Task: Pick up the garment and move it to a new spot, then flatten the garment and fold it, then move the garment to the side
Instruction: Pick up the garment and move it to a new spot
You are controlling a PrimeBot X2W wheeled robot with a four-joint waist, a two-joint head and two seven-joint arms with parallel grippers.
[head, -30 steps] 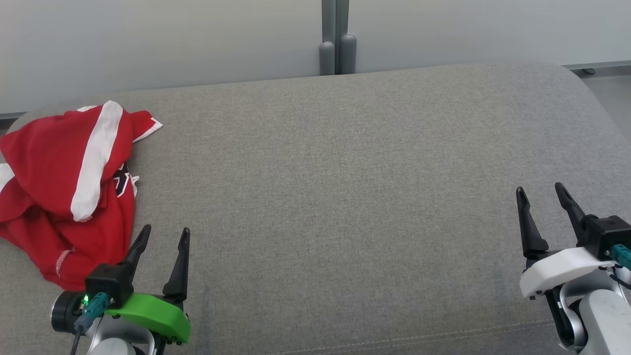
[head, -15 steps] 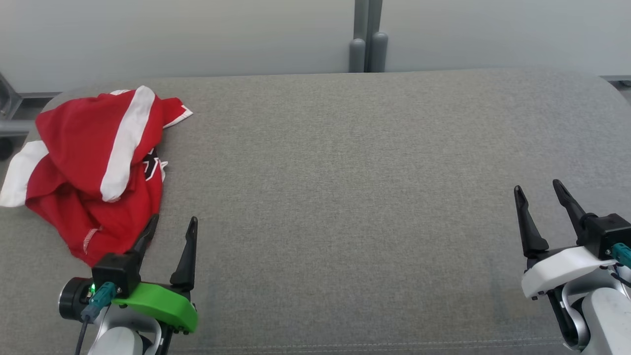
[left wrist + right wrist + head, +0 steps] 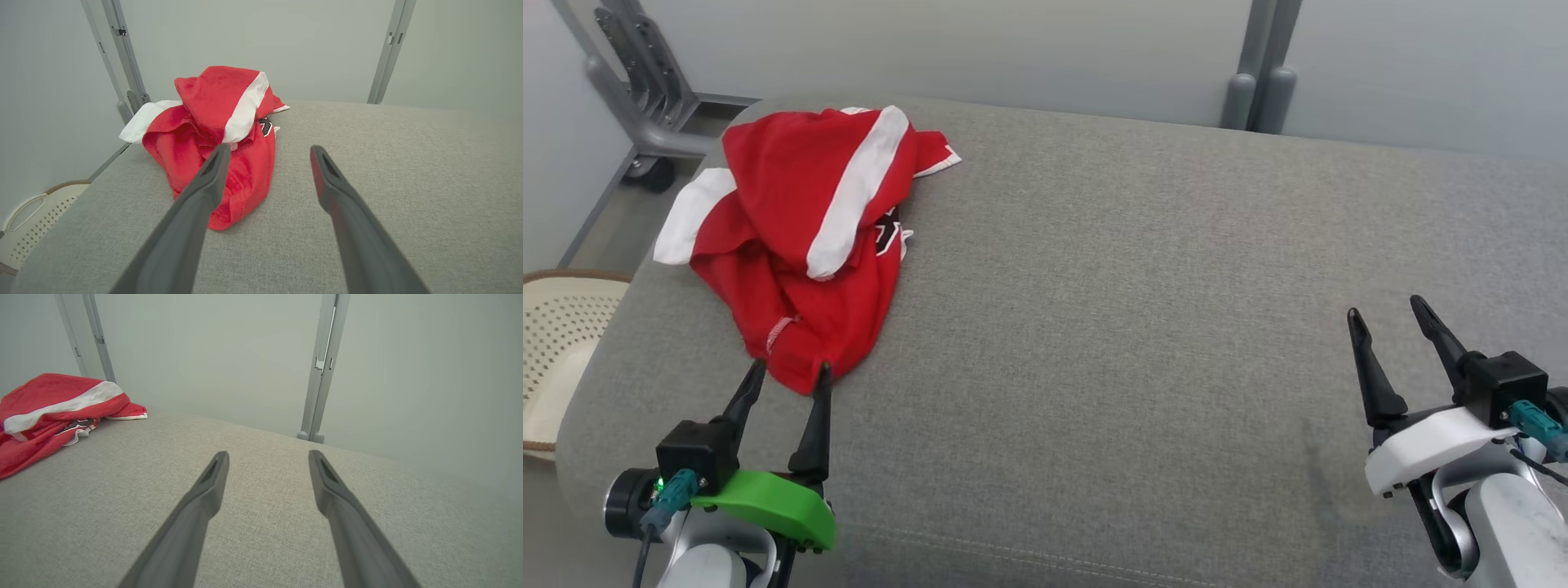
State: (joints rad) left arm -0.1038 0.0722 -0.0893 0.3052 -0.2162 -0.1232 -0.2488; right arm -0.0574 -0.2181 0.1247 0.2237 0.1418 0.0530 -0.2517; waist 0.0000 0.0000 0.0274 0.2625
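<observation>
**Crumpled garment on a grey cushion, with both tools moving.**

The garment (image 3: 800,245) is red cloth with broad white bands. One band runs diagonally across its uppermost fold, and another spreads flat at its left edge. It lies bunched in loose overlapping folds at the far left end of the cushion (image 3: 1143,269). Its near hem is rounded and carries a short line of pale stitching.

The left tool (image 3: 792,367) has its fingers spread wide and holds nothing. In the head view its tips lie at the garment's near hem. In the left wrist view, the left tool (image 3: 270,148) has one finger crossing in front of the garment (image 3: 192,134) and the other over bare cushion. Whether either finger touches the cloth cannot be told.

The right tool (image 3: 1385,306) is equally wide and empty, and stands well apart over the right end of the cushion. The right wrist view shows it (image 3: 268,453) above plain fabric.

A black-and-white printed mark (image 3: 888,233) is mostly tucked under the top fold, so its design is unreadable. The folds also hide the kind of garment and its neck or sleeves.

In the right wrist view the left picture edge cuts off the garment (image 3: 53,408). Beside the cushion's left end, a pale perforated basket (image 3: 556,343) is also cut off by the picture edge. Both forearms run out of the bottom of the head view.
</observation>
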